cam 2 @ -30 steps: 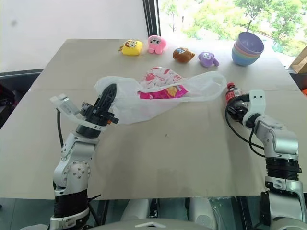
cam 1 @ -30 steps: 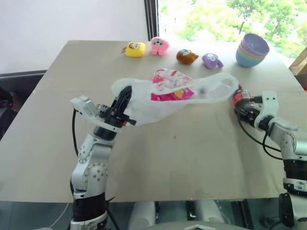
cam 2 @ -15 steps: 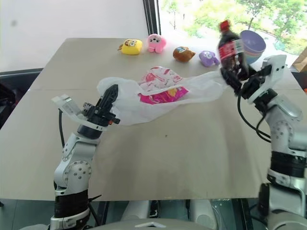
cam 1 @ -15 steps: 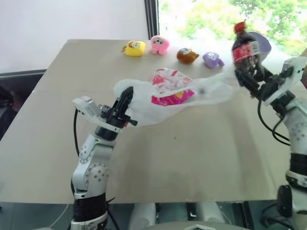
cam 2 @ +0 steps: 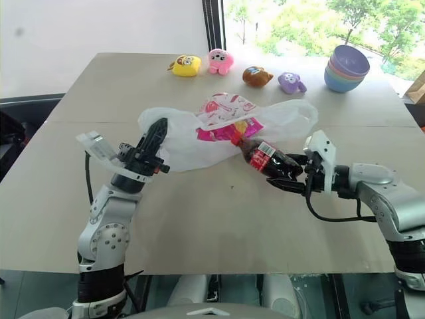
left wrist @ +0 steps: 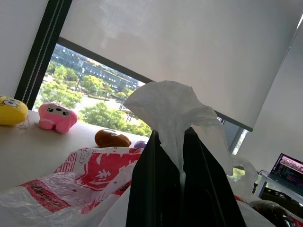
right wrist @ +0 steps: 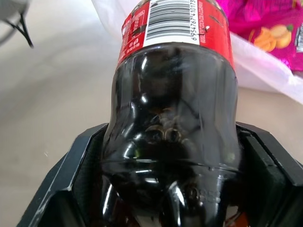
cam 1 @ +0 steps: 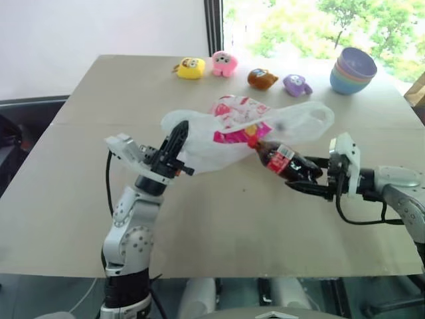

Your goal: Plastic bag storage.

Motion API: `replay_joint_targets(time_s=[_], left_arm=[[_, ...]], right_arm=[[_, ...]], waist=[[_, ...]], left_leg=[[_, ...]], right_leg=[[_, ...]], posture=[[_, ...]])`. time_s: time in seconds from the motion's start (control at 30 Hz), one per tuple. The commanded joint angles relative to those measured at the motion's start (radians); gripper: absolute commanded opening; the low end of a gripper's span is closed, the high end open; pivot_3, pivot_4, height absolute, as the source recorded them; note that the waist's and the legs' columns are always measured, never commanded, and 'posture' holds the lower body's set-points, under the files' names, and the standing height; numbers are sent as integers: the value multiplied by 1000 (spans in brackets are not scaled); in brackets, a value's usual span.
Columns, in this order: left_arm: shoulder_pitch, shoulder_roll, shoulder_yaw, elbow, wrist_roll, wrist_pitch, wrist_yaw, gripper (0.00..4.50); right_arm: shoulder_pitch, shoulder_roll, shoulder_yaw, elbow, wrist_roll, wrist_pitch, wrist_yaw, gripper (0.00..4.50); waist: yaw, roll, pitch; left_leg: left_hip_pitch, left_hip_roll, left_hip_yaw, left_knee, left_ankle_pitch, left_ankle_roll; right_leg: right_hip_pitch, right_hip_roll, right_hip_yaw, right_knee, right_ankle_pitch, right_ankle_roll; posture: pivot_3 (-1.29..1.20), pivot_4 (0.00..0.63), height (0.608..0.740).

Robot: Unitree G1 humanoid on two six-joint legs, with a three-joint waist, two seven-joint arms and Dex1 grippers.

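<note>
Lying mid-counter, your plastic bag (cam 1: 265,126) has one edge lifted, pinched tight in your left hand (cam 1: 178,143), with a pink snack packet (cam 1: 236,135) inside. Your right hand (cam 1: 307,181) grips a cola bottle (cam 1: 282,159) by its base, tilted, cap at the bag's mouth. Four plush toys (cam 1: 226,66) and stacked bowls (cam 1: 352,70) sit along the counter's (cam 1: 219,219) far edge.

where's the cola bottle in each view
Left eye view: cola bottle right of centre, held tilted, cap at the plastic bag.
Right eye view: bottle just right of centre, same pose.
Left wrist view: cannot tell; a dark rounded shape sits in a corner.
Right wrist view: bottle centred, close up.
Shared landmark: magenta packet in the bag.
</note>
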Motion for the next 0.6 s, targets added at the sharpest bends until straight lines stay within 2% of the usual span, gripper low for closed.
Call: replay_joint_targets(time_s=[0.03, 0.17, 0.3, 0.4, 0.47, 0.5, 0.6], left_arm=[[15, -4, -13, -65, -1, -14, 0, 0], [51, 10, -46, -82, 9, -8, -37, 0], [81, 33, -96, -96, 12, 4, -88, 0], [90, 39, -129, -90, 22, 3, -116, 0], [94, 38, -143, -86, 30, -1, -122, 0], [96, 35, -145, -80, 35, -7, -124, 0], [98, 28, -140, -61, 50, -26, -119, 0]], right_arm=[[-84, 33, -19, 14, -19, -28, -42, 3105], [-176, 118, -17, 48, -9, 19, -114, 3105], [-277, 190, 47, 126, -74, 91, -203, 3105], [-374, 307, 96, 221, -136, 140, -326, 3105], [-428, 375, 120, 276, -174, 147, -379, 4132], [-458, 421, 124, 313, -194, 127, -415, 4482], [-491, 509, 129, 356, -229, 87, -466, 4482]], waist=[[-2, 0, 0], [-4, 0, 0], [-7, 0, 0], [-9, 0, 0], [-10, 0, 0], [-13, 1, 0], [-13, 1, 0]], left_leg=[[0, 0, 0, 0, 0, 0], [0, 0, 0, 0, 0, -1], [0, 0, 0, 0, 0, -1], [0, 0, 0, 0, 0, -1], [-1, 0, 1, 0, 2, -3], [-1, 0, 0, 0, 2, -4], [-2, 0, 1, -1, 2, -4]], right_leg=[[0, 0, 0, 0, 0, 0], [0, 0, 0, 0, 0, 0], [0, 0, 0, 0, 0, 0], [0, 0, -1, 0, 0, 0], [-1, 0, 0, 0, 0, 0], [-1, 0, 0, 1, 0, 0], [-3, 0, 0, 1, 0, 0]], posture=[[0, 150, 740], [0, 150, 740], [0, 150, 740], [0, 150, 740], [0, 150, 740], [0, 150, 740], [0, 150, 740]])
